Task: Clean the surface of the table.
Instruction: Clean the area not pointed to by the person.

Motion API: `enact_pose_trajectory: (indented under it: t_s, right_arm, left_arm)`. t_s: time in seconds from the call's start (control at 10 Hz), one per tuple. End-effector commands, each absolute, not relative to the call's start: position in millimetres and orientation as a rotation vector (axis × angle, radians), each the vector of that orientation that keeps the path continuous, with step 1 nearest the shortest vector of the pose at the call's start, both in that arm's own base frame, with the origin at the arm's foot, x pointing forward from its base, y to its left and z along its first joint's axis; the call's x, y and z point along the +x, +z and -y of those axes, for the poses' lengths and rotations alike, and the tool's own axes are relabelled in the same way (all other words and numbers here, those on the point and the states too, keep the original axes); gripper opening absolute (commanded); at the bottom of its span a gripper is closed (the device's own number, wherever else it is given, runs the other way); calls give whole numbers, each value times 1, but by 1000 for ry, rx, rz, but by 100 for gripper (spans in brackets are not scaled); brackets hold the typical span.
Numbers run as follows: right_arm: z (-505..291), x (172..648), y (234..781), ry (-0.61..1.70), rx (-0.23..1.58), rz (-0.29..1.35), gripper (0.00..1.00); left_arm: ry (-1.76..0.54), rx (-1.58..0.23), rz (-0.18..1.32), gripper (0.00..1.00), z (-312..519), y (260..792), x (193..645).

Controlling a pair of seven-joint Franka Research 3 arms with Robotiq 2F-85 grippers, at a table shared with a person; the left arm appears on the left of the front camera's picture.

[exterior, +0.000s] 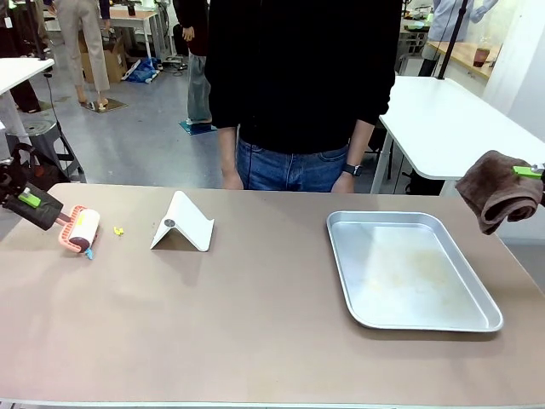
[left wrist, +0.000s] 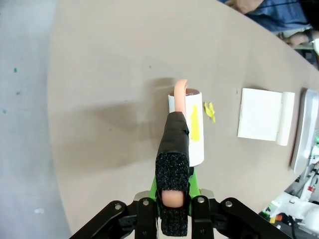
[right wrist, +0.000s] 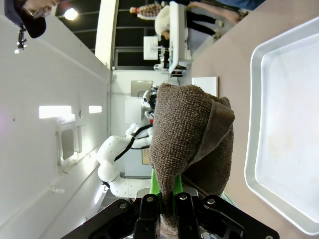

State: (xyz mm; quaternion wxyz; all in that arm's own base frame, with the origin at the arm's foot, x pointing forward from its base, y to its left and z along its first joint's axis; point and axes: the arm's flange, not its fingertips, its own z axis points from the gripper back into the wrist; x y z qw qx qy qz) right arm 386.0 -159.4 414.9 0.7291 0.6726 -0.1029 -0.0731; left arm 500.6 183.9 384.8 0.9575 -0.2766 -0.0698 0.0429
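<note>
Front view: the large matte beige-brown tabletop (exterior: pixel 255 332) spans the picture, and at its left end the left end effector (exterior: pixel 41 207) is clenched on the black-wrapped pink handle of a white lint roller (exterior: pixel 82 228), just beside a small yellow scrap (exterior: pixel 118 230) and near a white folded stand (exterior: pixel 183 223). The right end effector (exterior: pixel 528 173), raised off the right edge, grips a bunched brown terry cloth (exterior: pixel 496 192) near a rectangular silver metal tray (exterior: pixel 409 273) lying on the right half. A person (exterior: pixel 298 77) in a black top stands at the far side.

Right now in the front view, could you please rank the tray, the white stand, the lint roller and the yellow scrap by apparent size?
1. tray, clearly largest
2. white stand
3. lint roller, somewhat smaller
4. yellow scrap, tiny
</note>
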Motion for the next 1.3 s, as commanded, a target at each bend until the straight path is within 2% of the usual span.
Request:
enact_pose_trajectory:
  t_s: [0.0, 0.8, 1.2]
  right_arm:
    - [159, 387, 418, -154, 1485, 227, 9]
    - [159, 387, 418, -154, 1485, 227, 9]
    - [159, 387, 418, -154, 1485, 227, 9]
  left_arm:
    - [51, -473, 6, 22, -157, 328, 493]
    - [-11, -458, -13, 22, -107, 318, 507]
    - [-49, -547, 48, 22, -103, 343, 504]
